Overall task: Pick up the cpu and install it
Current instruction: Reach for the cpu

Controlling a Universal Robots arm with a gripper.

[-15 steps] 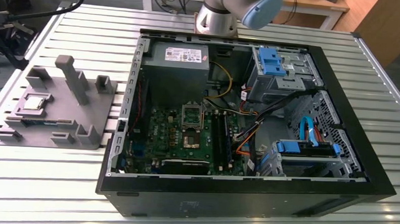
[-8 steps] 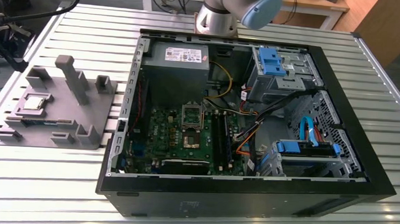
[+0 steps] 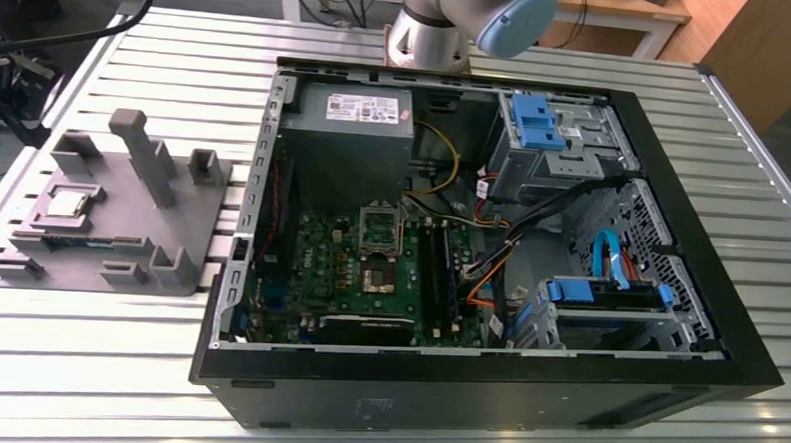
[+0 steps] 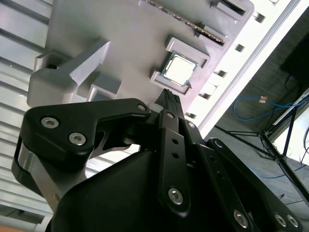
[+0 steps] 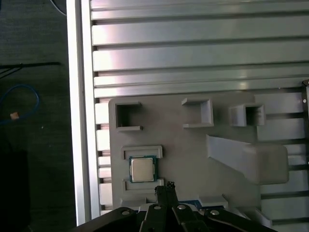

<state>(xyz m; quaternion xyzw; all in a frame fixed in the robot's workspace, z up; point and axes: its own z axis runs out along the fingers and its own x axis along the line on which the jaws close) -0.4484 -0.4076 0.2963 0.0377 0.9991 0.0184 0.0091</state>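
Observation:
The cpu (image 3: 69,204) is a small square chip with a shiny silver top, lying flat in a framed seat on the grey plastic tray (image 3: 182,222) at the exterior view's left. Both wrist views look down on it: the cpu (image 4: 179,67) (image 5: 142,169) sits just beyond my gripper (image 4: 169,94) (image 5: 164,185). The black fingers are pressed together, shut, with nothing between them, and they hover above the tray (image 5: 183,150) a short way from the chip without touching it.
An open black computer case (image 3: 713,295) lies on the slatted metal table (image 3: 96,369), with the green motherboard (image 3: 326,269) and its silver socket frame (image 3: 382,226) inside. Upright grey blocks (image 3: 138,150) stand on the tray. The table edge (image 5: 79,121) is close by, with floor and cables beyond it.

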